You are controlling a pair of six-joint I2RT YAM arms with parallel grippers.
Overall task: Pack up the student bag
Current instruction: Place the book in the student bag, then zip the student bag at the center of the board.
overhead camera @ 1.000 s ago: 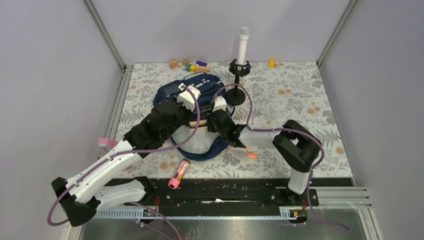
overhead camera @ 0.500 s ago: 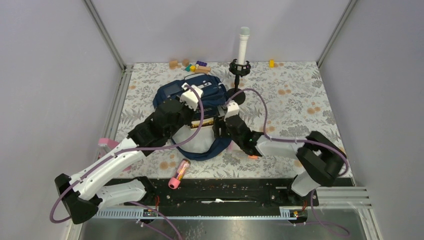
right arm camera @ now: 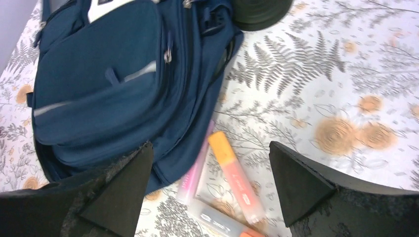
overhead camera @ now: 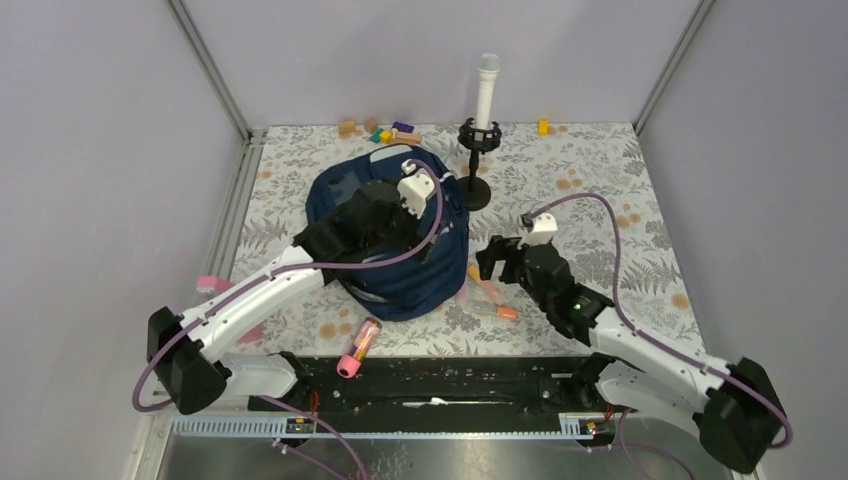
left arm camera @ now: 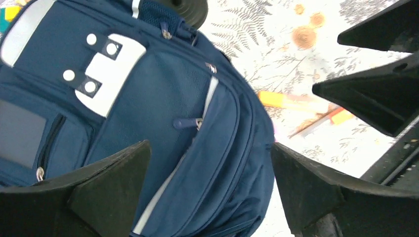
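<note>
Lying on the flowered worktop, the navy student bag sits directly under the left hand, which hovers over its front pocket with fingers spread wide, grasping nothing. The right hand is likewise released and empty, off the bag's right edge, above an orange highlighter and other pens just beside the bag.

Matt navy cloth student bag, smooth plastic orange marker, matt floral table covering

student bag: partly hidden under left arm | orange marker: blurred
</note>
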